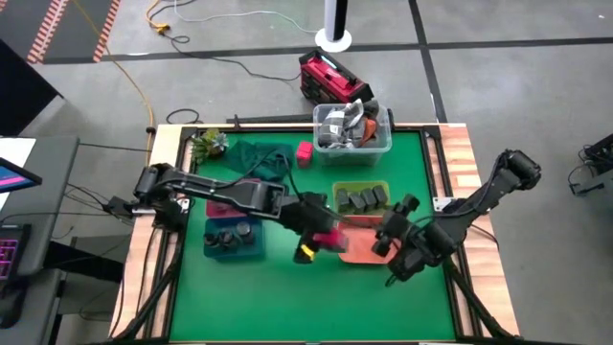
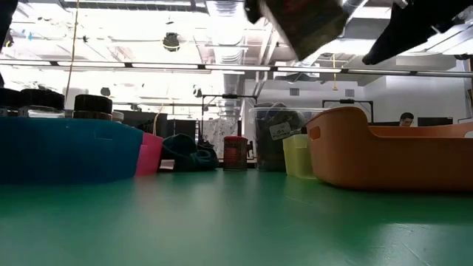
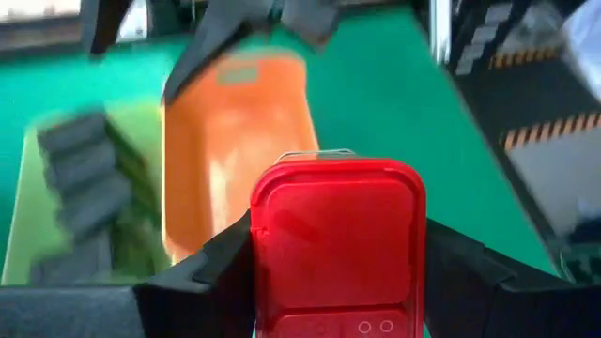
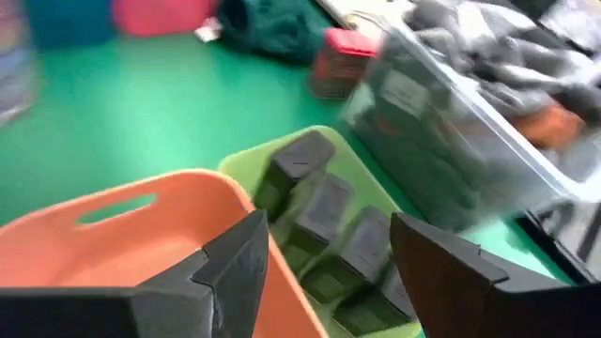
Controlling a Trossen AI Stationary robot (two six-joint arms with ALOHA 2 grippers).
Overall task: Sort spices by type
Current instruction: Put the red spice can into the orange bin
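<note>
Pink cube [image 3: 338,246] sits clamped in my left gripper [image 1: 321,240], fingers pressed on both its sides, held up off the table. Orange tray [image 1: 362,247] lies just ahead of it, right next to the gripper's tip in the high view; tray's long axis runs straight away from the wrist cam, so I judge the next move is a short push fwd then a drop. Tray looks bare inside from what I can see. Left arm is clearly the nearer one for this.

Right gripper [image 4: 329,253] hovers at the far side of that same tray, fingers spread w/ nothing between them. Risk as I see it: both grippers crowd one tray, so I'd keep the right one back.

Other spices: dark grey blocks [image 1: 362,199] sit in the green tray [image 1: 337,189], round dark jars [image 1: 230,234] in the blue tray [image 1: 233,253], another pink cube [image 1: 305,153] loose on the mat near the clear tub [image 1: 352,149].

Surface is a green mat [image 1: 287,297] w/ a wood border. Beyond the table: open workshop w/ ceiling lights, a person seated far back in the low view.
</note>
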